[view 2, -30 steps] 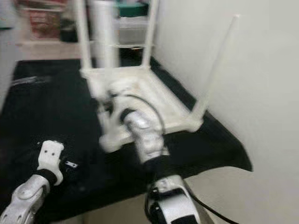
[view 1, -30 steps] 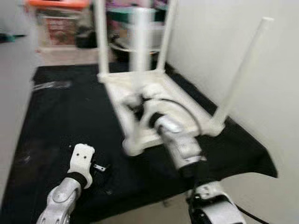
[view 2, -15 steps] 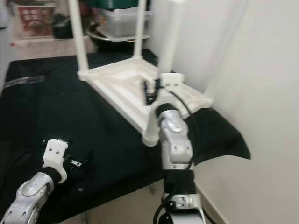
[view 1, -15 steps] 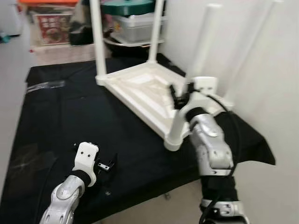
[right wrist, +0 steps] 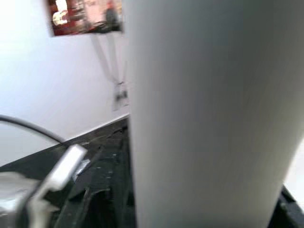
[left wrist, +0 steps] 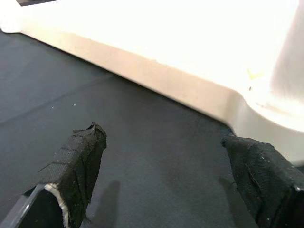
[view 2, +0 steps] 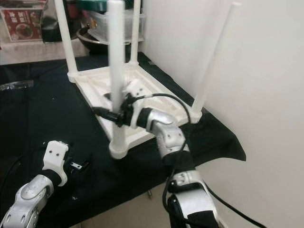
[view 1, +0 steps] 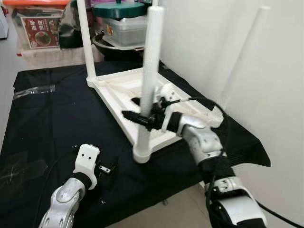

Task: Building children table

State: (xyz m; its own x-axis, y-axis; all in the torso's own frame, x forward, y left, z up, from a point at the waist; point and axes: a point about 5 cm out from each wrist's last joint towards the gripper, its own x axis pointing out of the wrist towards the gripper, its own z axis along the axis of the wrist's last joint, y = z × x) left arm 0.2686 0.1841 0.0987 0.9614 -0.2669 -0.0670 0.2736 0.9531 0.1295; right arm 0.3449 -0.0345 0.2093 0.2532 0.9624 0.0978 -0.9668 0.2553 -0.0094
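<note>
Your right gripper (view 1: 142, 117) is clamped around the near leg (view 1: 149, 71) of the upturned white table (view 1: 124, 92), which lies on the black-covered worktop (view 1: 47, 123) toward its right edge. Your left gripper (left wrist: 166, 171) hovers wide open and empty beside that leg's socket. I count four legs standing up; if you twist or lean the gripped leg sideways, I'd expect the light table to skid or tip.

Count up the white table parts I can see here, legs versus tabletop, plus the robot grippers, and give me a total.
White table legs: 4, including the near leg the right gripper holds
White tabletop, upside down on the black cloth: 1
Grippers: 2, counting the left gripper
Total: 7
</note>
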